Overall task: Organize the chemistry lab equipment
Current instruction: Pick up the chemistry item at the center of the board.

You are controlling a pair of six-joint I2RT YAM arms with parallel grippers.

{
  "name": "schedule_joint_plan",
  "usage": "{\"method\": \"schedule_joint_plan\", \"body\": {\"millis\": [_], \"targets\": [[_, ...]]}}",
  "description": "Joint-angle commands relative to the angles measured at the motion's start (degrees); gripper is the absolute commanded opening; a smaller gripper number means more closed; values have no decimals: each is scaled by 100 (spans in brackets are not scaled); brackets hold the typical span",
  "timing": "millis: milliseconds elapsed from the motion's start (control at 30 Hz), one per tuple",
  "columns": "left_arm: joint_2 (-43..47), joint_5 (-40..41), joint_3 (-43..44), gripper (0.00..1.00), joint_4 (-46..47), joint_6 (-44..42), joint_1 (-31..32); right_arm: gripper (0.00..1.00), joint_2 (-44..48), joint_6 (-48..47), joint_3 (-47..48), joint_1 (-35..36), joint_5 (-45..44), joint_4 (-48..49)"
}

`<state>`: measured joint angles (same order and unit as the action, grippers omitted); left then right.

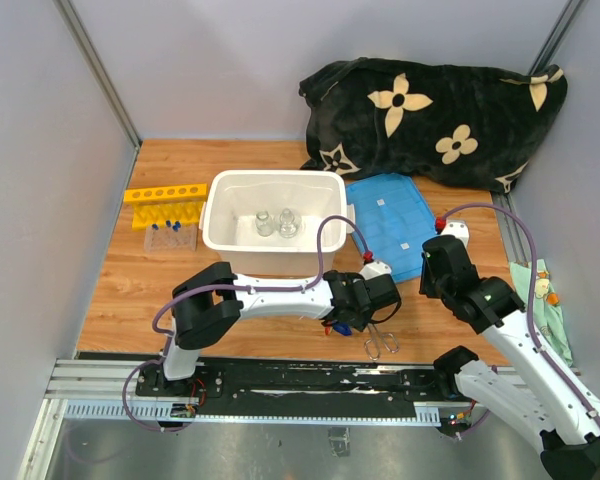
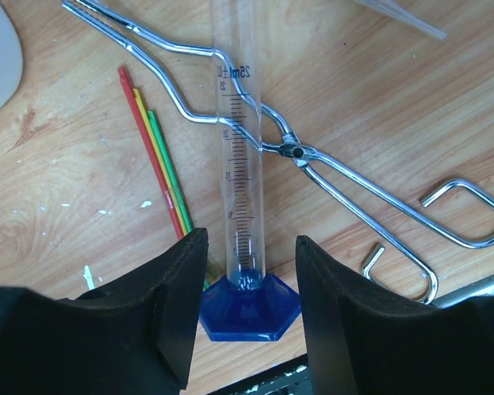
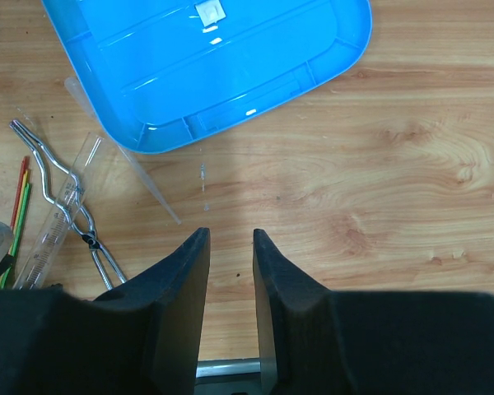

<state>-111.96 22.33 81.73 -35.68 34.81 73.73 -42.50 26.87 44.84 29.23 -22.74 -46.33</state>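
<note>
A clear graduated cylinder (image 2: 240,164) with a blue hexagonal foot (image 2: 249,309) lies on the wooden table. My left gripper (image 2: 251,239) is open, its jaws standing on either side of the blue foot with a little room. The cylinder lies across metal tongs (image 2: 329,169), beside red, yellow and green sticks (image 2: 160,173). From above, the left gripper (image 1: 352,318) is low, near the tongs (image 1: 382,345). My right gripper (image 3: 230,234) hovers over bare wood, open by a narrow gap and holding nothing. Small glass flasks (image 1: 277,223) stand in the white tub (image 1: 212,215).
A yellow holed rack (image 1: 166,194) and blue-capped test tubes (image 1: 170,235) lie left of the tub. The blue lid (image 1: 390,222) lies right of it, with the black flowered cloth (image 1: 430,115) behind. A clear pipette (image 3: 140,177) lies near the lid's edge.
</note>
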Motion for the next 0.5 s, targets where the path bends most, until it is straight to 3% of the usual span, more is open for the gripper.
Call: {"method": "schedule_joint_plan", "body": {"millis": [0,333,467], "targets": [[-156,-99,-98,51,229,-51,36,29,-3,-29,157,74,-189,-61],[-211,-118,-282,48,356,-71,27,29,-13,0,172,74,-154,-28],[-189,-138,-335,41,388,-66,31,29,-37,-3,153,74,-143,-9]]}}
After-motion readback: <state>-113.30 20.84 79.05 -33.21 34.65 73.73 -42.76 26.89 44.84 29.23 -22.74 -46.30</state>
